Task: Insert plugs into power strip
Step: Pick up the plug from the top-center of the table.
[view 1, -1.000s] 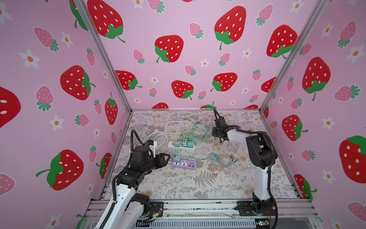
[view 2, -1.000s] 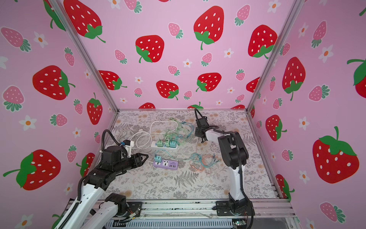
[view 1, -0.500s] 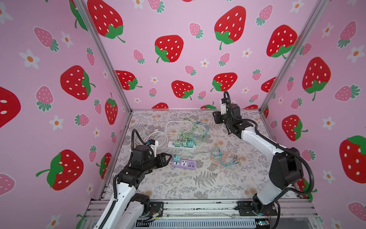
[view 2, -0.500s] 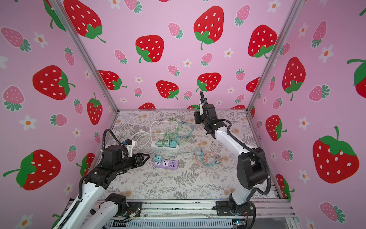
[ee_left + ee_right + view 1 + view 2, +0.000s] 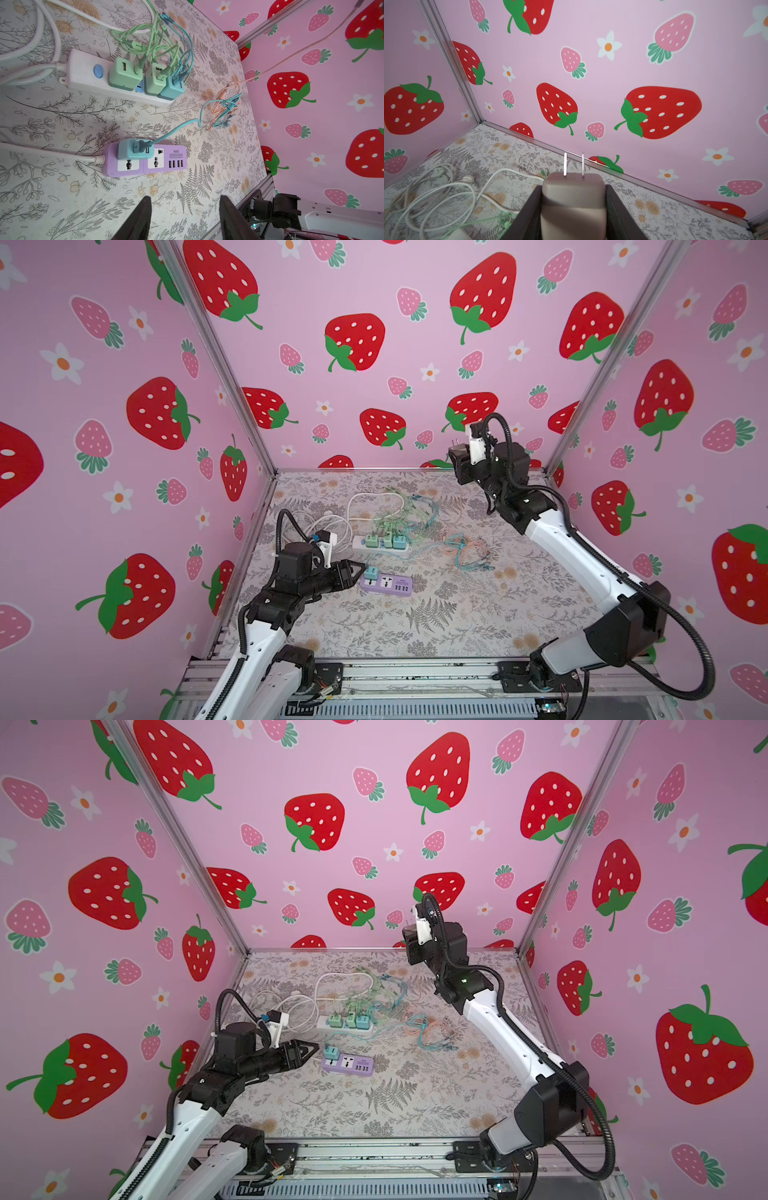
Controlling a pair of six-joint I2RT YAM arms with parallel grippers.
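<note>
The floral-covered table (image 5: 457,614) carries 2 strips near its middle; the white power strip (image 5: 83,70) lies farther from the robot, and the purple power strip (image 5: 143,166) lies nearer, apart from it. On the white strip 3 plugs sit in a row: 2 mint-green plugs (image 5: 124,73) and a teal plug (image 5: 172,89); a second teal plug (image 5: 133,150) is seated on the purple strip, at the end where its cord enters.

The left gripper (image 5: 185,200) hovers low near that cord end, its jaws about half apart with nothing between them. The right gripper (image 5: 572,187) is raised high near the back wall, clamped on the sides of the peach-pink plug (image 5: 573,199); the plug's 2 prongs (image 5: 565,164) jut past the fingertips toward the wall, not the table. Its peach cable (image 5: 311,37) trails down to the cable tangle (image 5: 469,549).

The step in hand looks like carrying this plug to a free socket (image 5: 155,162) on the purple strip; to do it well, the wrist should tip until the prongs point straight down, line the blades up with the slots, then press slowly; the left gripper could brace the strip against sliding, and the cable needs slack.
</note>
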